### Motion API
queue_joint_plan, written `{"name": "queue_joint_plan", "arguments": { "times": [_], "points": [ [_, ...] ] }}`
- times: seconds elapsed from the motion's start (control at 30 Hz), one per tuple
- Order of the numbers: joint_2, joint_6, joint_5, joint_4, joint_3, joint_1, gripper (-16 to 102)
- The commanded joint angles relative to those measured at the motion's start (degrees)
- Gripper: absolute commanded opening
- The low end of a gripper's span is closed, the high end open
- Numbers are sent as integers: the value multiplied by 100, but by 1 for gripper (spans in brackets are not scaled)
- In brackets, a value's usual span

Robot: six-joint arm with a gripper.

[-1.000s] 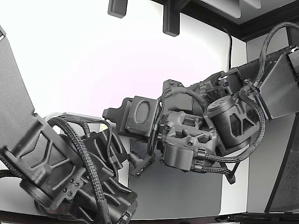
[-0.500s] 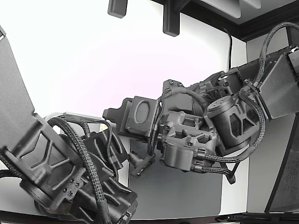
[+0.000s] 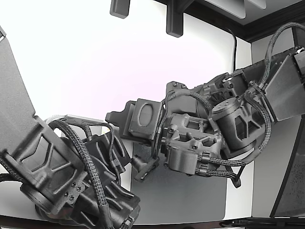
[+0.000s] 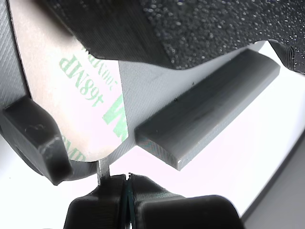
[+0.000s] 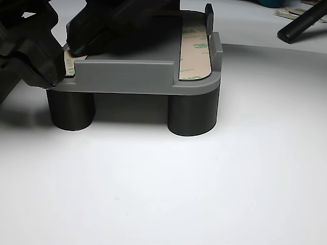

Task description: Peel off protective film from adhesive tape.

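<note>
1. In the other view, the hand (image 5: 61, 61) is seen at the left end of the grey fixture (image 5: 127, 76), which stands on dark round legs on the white tabletop (image 5: 163, 178). Its tip is placed at the corner where a strip of tape film (image 5: 68, 64) shows beige at the fixture's edge.
2. In the wrist view, the two fingertips (image 4: 157, 205) are pressed together with only a thin dark seam between them. A thin grey tab (image 4: 103, 171) runs from the edge of the printed film (image 4: 76, 95) down to the left fingertip. The hand is therefore judged to be clenched on the tab of the film, although the pinch point itself is partly hidden.
3. The film is still lying flat on the fixture, beside a raised grey bar (image 4: 209, 109). Its long axis is judged to run away from the fingertips, along the fixture's side.
4. The coming pull is judged to depend on this relation: the film lies ahead of the hand, so the tab should be drawn back, along the strip's length and not across it.
5. At the right end in the other view, a second strip (image 5: 195, 51) with green print lies untouched, well apart from the hand.
</note>
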Motion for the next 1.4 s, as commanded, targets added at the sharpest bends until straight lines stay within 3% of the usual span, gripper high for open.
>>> {"name": "queue_joint_plan", "arguments": {
  "times": [0.0,1.37],
  "points": [
    [149,9,-18,-35,-132,-26,-12],
    [167,149,-35,167,-264,44,-12]
  ]
}}
